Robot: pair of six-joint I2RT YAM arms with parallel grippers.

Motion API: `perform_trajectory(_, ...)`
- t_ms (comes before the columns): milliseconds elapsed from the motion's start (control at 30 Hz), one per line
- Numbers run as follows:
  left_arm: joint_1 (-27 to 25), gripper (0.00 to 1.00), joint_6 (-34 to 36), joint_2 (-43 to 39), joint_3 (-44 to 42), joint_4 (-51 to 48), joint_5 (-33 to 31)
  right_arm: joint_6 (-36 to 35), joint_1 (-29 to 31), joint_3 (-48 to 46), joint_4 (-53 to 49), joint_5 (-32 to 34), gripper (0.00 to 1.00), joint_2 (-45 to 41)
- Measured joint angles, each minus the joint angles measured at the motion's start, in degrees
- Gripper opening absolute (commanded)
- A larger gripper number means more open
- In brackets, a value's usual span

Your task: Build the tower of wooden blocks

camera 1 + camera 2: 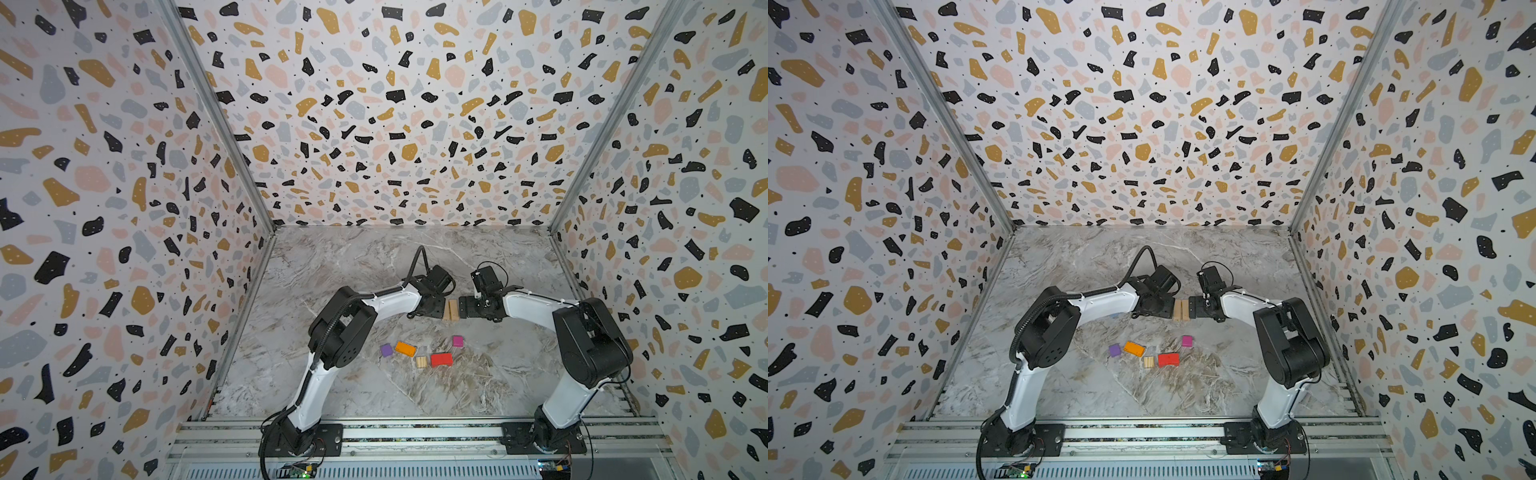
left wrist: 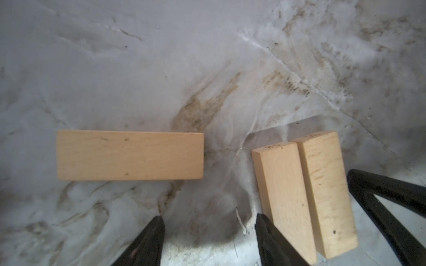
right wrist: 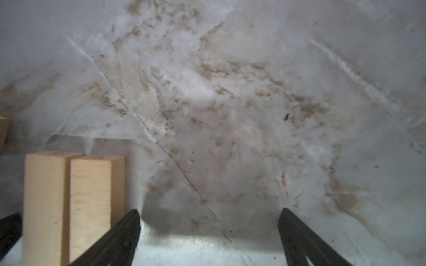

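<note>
Two tan planks (image 1: 451,310) lie flat, long sides touching, mid-table between the arms. That pair is all there is of the tower so far, with nothing stacked on it. Left gripper (image 2: 208,222): jaws spread, nothing between them, one finger (image 2: 268,237) resting against the pair's outer long edge. Right gripper (image 3: 209,213): spread wide, also empty, one finger (image 3: 124,230) just beside the opposite edge (touching or just off, cannot tell). I read this as squaring up the base from both sides. A third plank (image 2: 130,155) lies flat, apart from the pair and crosswise to it; only the wrist cameras show it, the right one just an edge. Loose pieces wait nearer the arm bases: purple cube (image 1: 386,350), orange block (image 1: 405,348), small tan block (image 1: 421,361), red block (image 1: 441,359), pink cube (image 1: 457,341). Risks:
- An uneven push from one side would skew or slide the pair across the smooth marble table (image 1: 353,270).
- A finger riding over an edge could tip one plank onto its neighbour.
- A gap or skew left in the base would make the upper layers rock.
</note>
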Motion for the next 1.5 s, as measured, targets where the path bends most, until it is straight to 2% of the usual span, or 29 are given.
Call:
perform_trajectory(1133, -1.0, 0.65, 0.1, 0.3, 0.4, 0.0, -0.2, 0.2, 1.2, 0.1, 0.4, 0.6, 0.94, 0.3)
perform_trajectory(1367, -0.9, 0.68, 0.8, 0.3, 1.0, -1.6, -1.7, 0.5, 1.2, 0.1, 0.3, 1.4, 0.94, -0.2)
perform_trajectory(1500, -0.2, 0.68, 1.9, -0.7, 1.0, -3.7, -3.8, 0.3, 1.2, 0.1, 0.1, 2.0, 0.94, -3.4)
